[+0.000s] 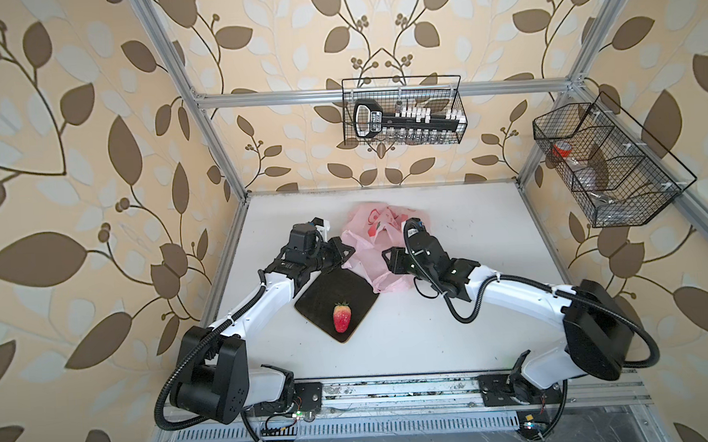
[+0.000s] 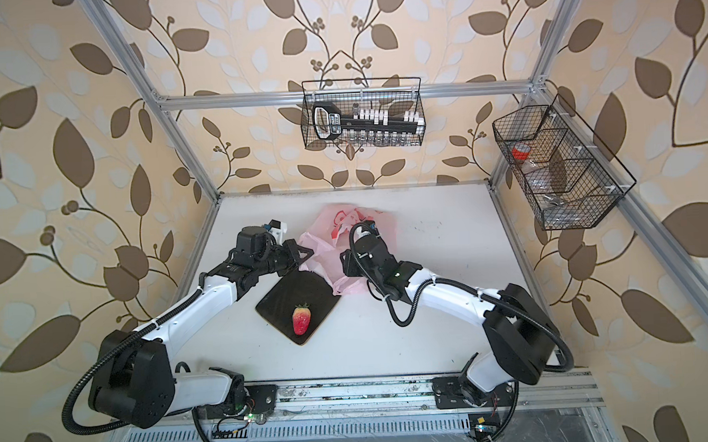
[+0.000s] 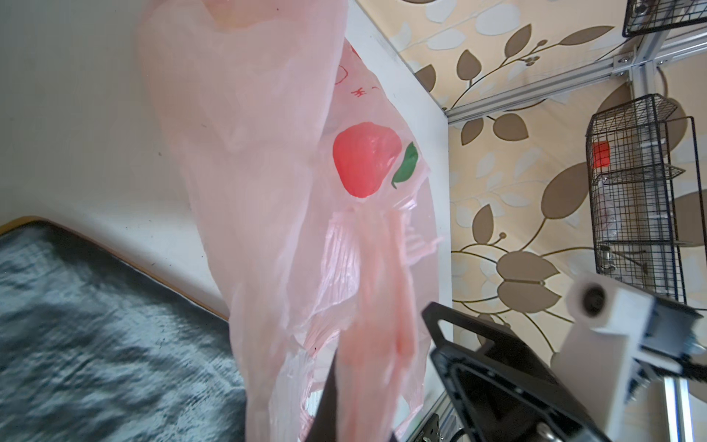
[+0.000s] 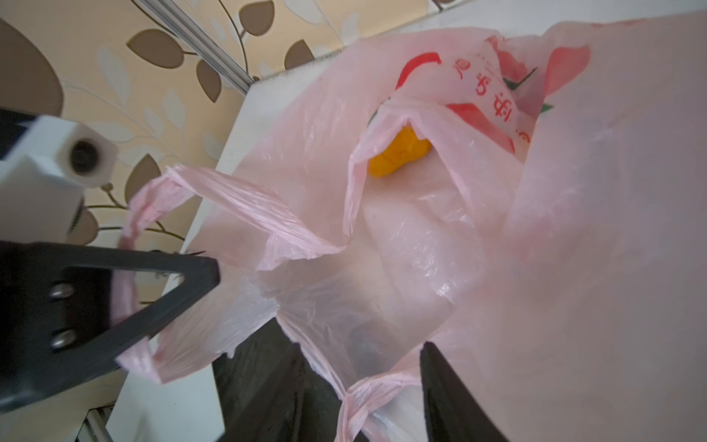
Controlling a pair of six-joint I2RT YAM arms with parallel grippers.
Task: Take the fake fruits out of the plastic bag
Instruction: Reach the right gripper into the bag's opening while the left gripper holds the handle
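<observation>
The pink plastic bag (image 1: 368,229) (image 2: 336,227) lies crumpled at the back middle of the white table. My left gripper (image 1: 342,252) (image 2: 304,253) (image 3: 355,402) is shut on one handle loop of the plastic bag (image 3: 267,191), pulling it sideways. My right gripper (image 1: 389,258) (image 2: 346,264) (image 4: 355,379) is at the bag's mouth, jaws apart, with the other handle strip lying between its fingers. Inside the plastic bag (image 4: 421,248) a yellow fake fruit (image 4: 398,157) shows. A red strawberry (image 1: 342,317) (image 2: 301,319) lies on the dark square mat (image 1: 327,290) (image 2: 289,292).
A wire basket (image 1: 402,111) hangs on the back rail and another wire basket (image 1: 607,163) on the right post. The mat lies just in front of the bag, between the two arms. Aluminium frame posts stand at the table's back corners.
</observation>
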